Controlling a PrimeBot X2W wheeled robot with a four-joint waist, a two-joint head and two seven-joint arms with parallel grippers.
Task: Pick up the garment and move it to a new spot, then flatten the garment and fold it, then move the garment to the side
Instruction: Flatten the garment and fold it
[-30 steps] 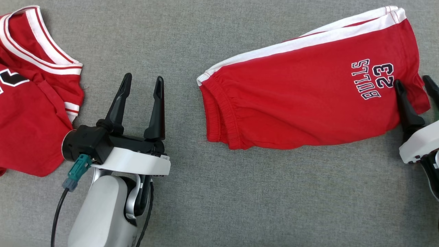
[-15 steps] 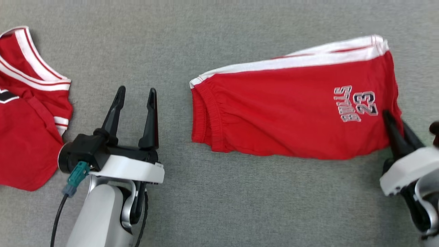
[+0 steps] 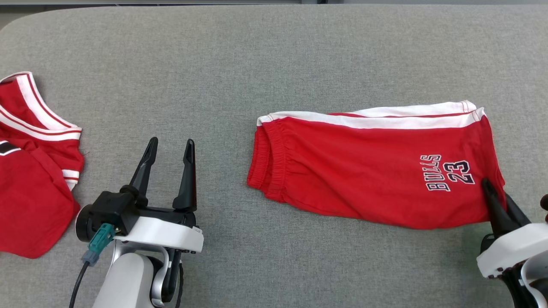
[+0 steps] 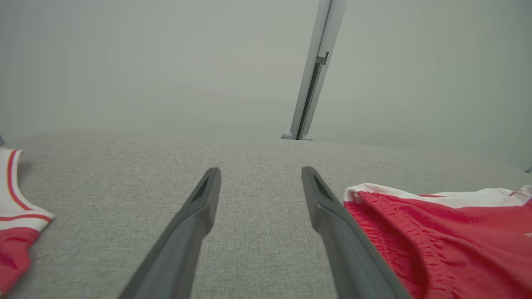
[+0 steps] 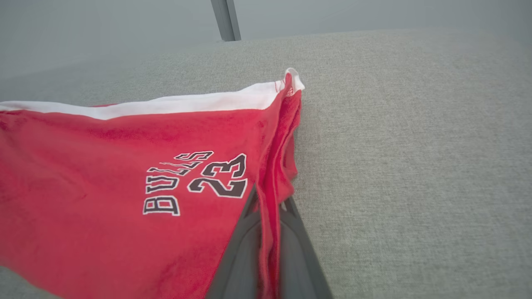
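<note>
The garment (image 3: pixel 364 171) is a pair of red shorts with a white side stripe and a "BULLS 23" print, folded and lying on the grey table (image 3: pixel 257 64) at centre right. My right gripper (image 3: pixel 492 192) is shut on the garment's near right hem; in the right wrist view the red cloth (image 5: pixel 124 187) is pinched between its fingers (image 5: pixel 241 236). My left gripper (image 3: pixel 169 147) stands open over bare table, left of the garment's elastic waistband (image 4: pixel 395 236), touching nothing.
A red jersey (image 3: pixel 30 188) with white trim lies at the table's left edge, also seen in the left wrist view (image 4: pixel 12 220). The table's far edge runs along the top, with a pale upright post (image 4: pixel 311 83) behind it.
My right gripper has shut on the garment's hem and drawn it nearer. The head camera has tilted up, so the table's far edge now shows. The left arm has kept still.
</note>
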